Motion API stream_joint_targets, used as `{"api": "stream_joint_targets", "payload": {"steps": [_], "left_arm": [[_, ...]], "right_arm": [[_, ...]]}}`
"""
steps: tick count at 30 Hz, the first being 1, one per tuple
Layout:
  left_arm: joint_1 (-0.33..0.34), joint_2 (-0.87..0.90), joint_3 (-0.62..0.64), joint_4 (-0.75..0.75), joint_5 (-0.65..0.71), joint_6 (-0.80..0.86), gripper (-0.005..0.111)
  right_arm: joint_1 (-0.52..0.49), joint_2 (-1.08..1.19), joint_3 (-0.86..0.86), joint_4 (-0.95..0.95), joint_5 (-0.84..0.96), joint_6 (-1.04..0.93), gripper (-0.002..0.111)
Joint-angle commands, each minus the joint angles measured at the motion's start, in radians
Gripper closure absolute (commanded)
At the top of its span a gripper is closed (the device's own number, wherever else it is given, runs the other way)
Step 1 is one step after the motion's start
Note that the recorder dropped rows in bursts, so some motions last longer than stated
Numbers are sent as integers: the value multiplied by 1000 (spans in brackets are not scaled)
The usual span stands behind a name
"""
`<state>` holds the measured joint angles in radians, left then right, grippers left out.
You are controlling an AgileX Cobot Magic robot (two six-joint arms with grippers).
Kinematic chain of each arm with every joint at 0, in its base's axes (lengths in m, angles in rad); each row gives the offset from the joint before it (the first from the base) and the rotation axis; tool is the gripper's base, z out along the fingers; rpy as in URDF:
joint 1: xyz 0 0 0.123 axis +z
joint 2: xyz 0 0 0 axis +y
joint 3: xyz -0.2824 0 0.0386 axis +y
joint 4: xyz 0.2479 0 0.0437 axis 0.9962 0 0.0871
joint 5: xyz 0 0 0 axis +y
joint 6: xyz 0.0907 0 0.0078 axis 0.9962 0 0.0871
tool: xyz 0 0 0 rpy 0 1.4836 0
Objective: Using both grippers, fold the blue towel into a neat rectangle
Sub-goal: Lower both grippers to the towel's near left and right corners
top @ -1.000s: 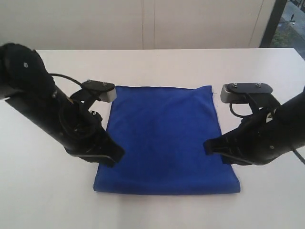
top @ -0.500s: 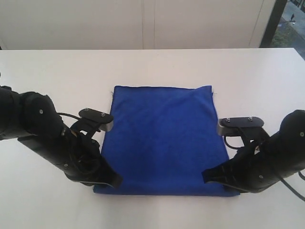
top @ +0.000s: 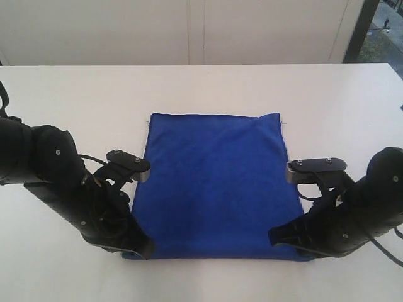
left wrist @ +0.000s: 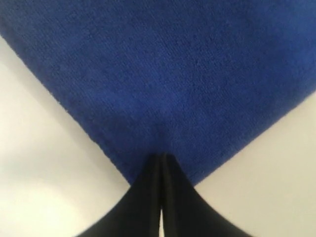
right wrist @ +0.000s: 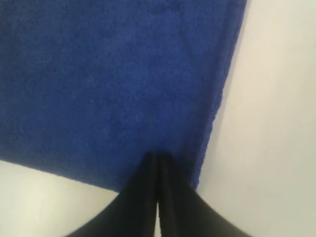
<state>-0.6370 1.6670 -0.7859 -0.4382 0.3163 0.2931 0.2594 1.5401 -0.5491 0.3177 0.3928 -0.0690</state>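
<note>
Jaws closed, the left gripper (top: pixel 145 248) and the right gripper (top: pixel 274 236) touch their tips to the lower-left and lower-right corners of the blue towel (top: pixel 214 176), which we see lying flat at centre frame on the white table (top: pixel 82 88); whether cloth is pinched we cannot tell.

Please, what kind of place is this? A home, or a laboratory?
Probably a laboratory or test room, not a home: a wide white table, plain pale wall panels behind it, and two black robot arms at one blue towel.
</note>
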Motion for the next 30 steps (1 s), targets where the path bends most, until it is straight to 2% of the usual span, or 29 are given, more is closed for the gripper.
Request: {"api": "stream_joint_targets", "payload": {"steps": [1,6,14,20,30], "left_arm": [[-4,-73,5,52,51,0,107],[-4,-174,5,118,84,0,107],[-4,-321,5,250,214,40,107],[-4,-391,5,248,277,253,107],[-4,-396,5,188,277,520,107]], "right_arm": [[2,-95,4,-9,19,-7,108],[2,-209,4,-39,82,-7,108],[2,-397,4,-202,170,-16,108],[2,-496,4,-199,222,-330,108],[2,-466,4,-174,223,-616,108]]}}
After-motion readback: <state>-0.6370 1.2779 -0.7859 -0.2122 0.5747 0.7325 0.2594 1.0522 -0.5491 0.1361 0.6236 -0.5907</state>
